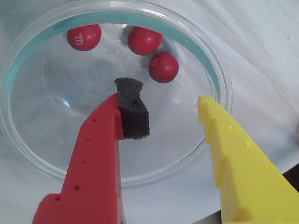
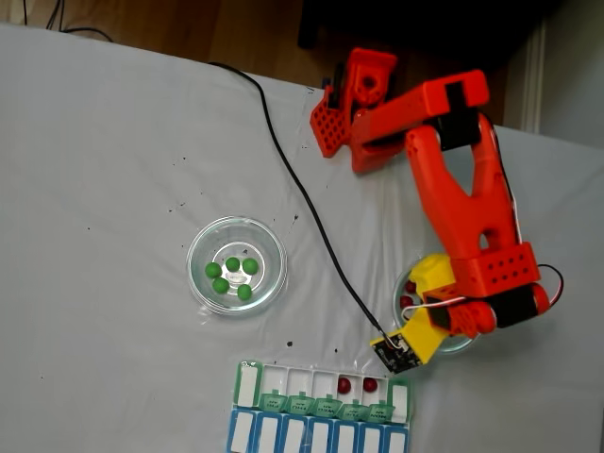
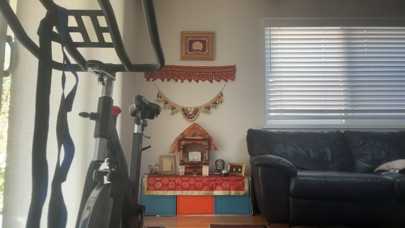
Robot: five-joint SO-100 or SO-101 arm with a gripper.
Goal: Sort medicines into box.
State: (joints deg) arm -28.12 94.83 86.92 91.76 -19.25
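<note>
Gripper (image 1: 161,105): you are looking at it entering the wrist view from the bottom edge, its jaws standing spread apart with nothing between them
Red finger (image 1: 88,163): it is rising from the lower left of the wrist view, carrying a black foam pad (image 1: 133,109) at its tip
Yellow finger (image 1: 238,158): it is reaching up from the lower right of the wrist view, its tip lying over the dish rim
Red-ball dish (image 1: 28,154): a clear round glass dish is sitting under the gripper, taking up most of the wrist view; in the fixed view it is showing at centre right (image 2: 404,283), mostly covered by the arm
Red medicines in dish (image 1: 163,66): three dark red balls are lying in the upper part of the wrist view, two of them close together, the third apart at upper left
Green-ball dish (image 2: 200,247): you are seeing it at the centre left of the fixed view, well apart from the arm
Green medicines (image 2: 233,278): five bright green balls are clustering in the middle of that dish
Box (image 2: 247,385): the white row with green lids is lying at the bottom centre of the fixed view, most lids flipped open
Red medicines in box (image 2: 357,385): two balls are sitting in neighbouring compartments toward its right end
Blue-and-white organiser (image 2: 316,436): it is lying just below the box
Cable (image 2: 302,198): a black lead is running from the upper left down to the gripper camera
</note>
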